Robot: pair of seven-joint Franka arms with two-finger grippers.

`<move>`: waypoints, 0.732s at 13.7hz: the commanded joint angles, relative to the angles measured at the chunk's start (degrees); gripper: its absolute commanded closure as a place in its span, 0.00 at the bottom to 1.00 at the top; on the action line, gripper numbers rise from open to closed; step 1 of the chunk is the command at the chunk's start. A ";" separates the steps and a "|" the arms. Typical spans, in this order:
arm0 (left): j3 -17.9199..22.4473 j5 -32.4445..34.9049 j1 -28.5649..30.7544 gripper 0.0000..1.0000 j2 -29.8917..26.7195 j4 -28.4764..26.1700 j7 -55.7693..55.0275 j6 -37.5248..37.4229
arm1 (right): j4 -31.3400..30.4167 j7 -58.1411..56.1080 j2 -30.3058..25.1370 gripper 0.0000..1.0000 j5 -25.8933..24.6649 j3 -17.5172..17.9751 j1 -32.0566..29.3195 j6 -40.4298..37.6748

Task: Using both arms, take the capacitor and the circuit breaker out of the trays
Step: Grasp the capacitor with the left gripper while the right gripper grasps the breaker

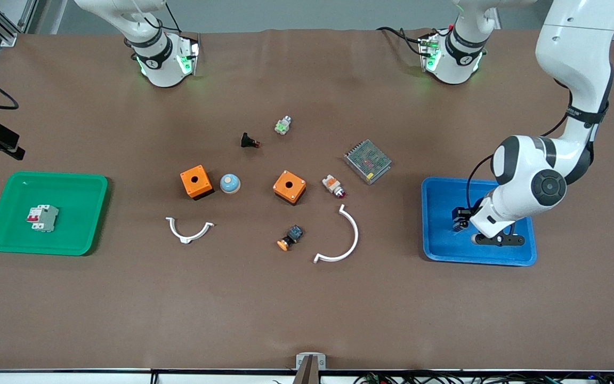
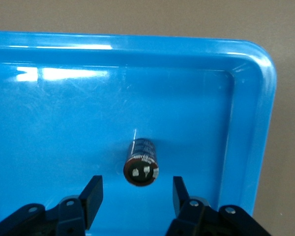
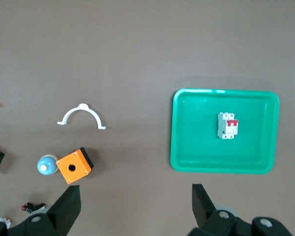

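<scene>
Inside the shallow blue plastic tray [image 2: 246, 73] the small black cylindrical capacitor [image 2: 141, 162] stands upright below the half-open left gripper's [image 2: 136, 194] fingers; right gripper [image 3: 137, 206] waits wide open.

Glossy white arm links [image 1: 573, 48] with rounded shells, joined by black bands and a dark round joint cap [image 1: 549, 188]. White bases [image 1: 164, 58] ringed in black, lit by green indicator lights, with black cables routed along the left arm and at the bases. Matte black two-finger grippers: left gripper [image 2: 136, 196] and right gripper [image 3: 136, 209], angular fingers fastened with small silver screws.
</scene>
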 commanded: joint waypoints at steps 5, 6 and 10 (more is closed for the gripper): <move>-0.32 0.00 0.31 0.56 2.86 0.24 0.02 5.24 | -1.13 -0.70 5.24 0.00 -0.74 -0.76 -2.15 -1.37; -0.32 0.00 0.31 0.64 2.77 0.24 -0.07 5.24 | -1.14 -2.36 7.43 0.00 -0.75 -0.76 -4.17 -0.94; -0.32 -0.09 0.22 0.98 1.64 -0.11 -0.15 4.01 | -1.14 -12.20 14.20 0.00 -0.92 -0.76 -11.38 3.80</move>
